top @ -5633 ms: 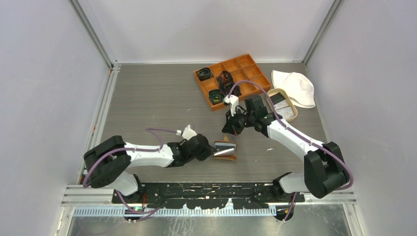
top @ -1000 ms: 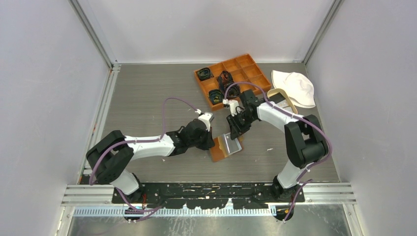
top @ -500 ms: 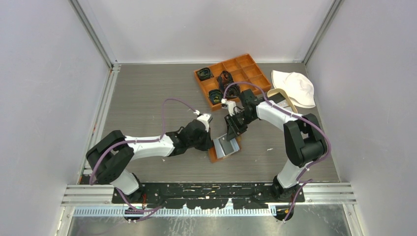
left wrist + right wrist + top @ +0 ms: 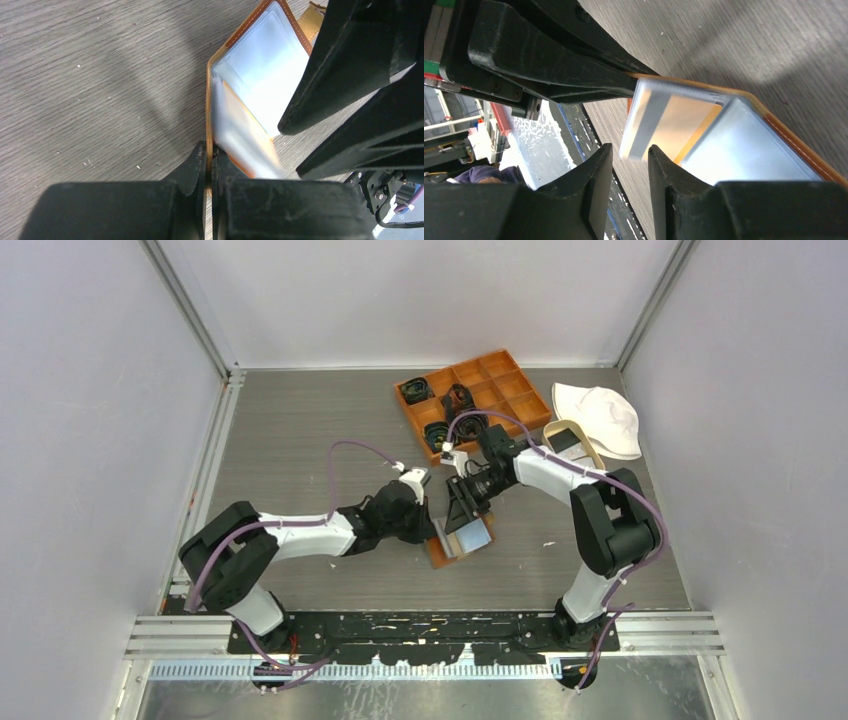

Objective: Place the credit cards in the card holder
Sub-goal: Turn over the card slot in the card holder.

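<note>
The card holder (image 4: 472, 538) lies open on the table, brown leather with pale clear leaves inside. My left gripper (image 4: 434, 531) is shut on its left leather edge; the left wrist view shows the jaws (image 4: 210, 151) pinching that edge of the card holder (image 4: 260, 75). My right gripper (image 4: 460, 518) hovers over the card holder with a narrow empty gap (image 4: 630, 152). A pale leaf or card with a grey stripe (image 4: 646, 122) stands just past its tips. A dark card (image 4: 566, 439) lies in the beige tray (image 4: 590, 453).
An orange compartment box (image 4: 512, 390) with dark coiled items stands at the back. A white hat (image 4: 605, 412) lies at the far right beside the tray. The left gripper's black fingers (image 4: 554, 65) fill the upper left of the right wrist view.
My right gripper has moved down, closer over the card holder. The pale leaf has shifted. My left gripper keeps its hold on the edge.
</note>
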`<state>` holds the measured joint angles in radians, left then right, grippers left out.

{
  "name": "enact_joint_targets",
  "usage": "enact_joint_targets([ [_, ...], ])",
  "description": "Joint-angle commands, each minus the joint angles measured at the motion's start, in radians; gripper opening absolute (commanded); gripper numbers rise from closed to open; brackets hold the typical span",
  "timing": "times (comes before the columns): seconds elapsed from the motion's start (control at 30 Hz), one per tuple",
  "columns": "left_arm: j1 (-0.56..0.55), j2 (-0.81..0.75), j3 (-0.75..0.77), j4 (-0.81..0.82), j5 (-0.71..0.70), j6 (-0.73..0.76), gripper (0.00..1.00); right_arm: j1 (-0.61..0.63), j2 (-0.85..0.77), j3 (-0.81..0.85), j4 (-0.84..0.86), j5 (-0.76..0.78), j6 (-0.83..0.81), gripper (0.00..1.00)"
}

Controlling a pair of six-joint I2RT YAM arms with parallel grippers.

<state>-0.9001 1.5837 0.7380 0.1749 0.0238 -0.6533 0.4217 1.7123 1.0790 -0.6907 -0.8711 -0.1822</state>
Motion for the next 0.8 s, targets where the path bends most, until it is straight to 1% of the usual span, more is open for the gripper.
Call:
enact_joint_targets([
  [0.0, 0.013, 0.008, -0.007, 0.084, 0.032, -0.016, 0.0, 0.019, 0.014, 0.007, 0.031, -0.062, 0.025, 0.39],
  [0.13, 0.024, 0.013, -0.016, 0.102, 0.045, -0.022, 0.0, 0.023, 0.029, 0.009, 0.034, -0.065, 0.035, 0.42],
  [0.33, 0.038, 0.018, -0.025, 0.114, 0.068, -0.023, 0.0, 0.023, 0.021, 0.017, 0.03, -0.023, 0.024, 0.41],
  [0.43, 0.044, 0.018, -0.026, 0.114, 0.075, -0.019, 0.0, 0.022, -0.001, 0.015, 0.032, 0.016, 0.004, 0.35],
  [0.6, 0.053, 0.016, -0.014, 0.082, 0.08, -0.006, 0.01, 0.024, -0.025, -0.006, 0.066, 0.134, -0.011, 0.24],
  [0.63, 0.056, 0.014, -0.009, 0.069, 0.08, -0.006, 0.03, 0.026, -0.022, -0.009, 0.07, 0.156, -0.01, 0.23],
  [0.77, 0.067, -0.023, 0.001, 0.008, 0.055, -0.006, 0.26, 0.056, 0.008, -0.005, 0.072, 0.203, -0.002, 0.2],
])
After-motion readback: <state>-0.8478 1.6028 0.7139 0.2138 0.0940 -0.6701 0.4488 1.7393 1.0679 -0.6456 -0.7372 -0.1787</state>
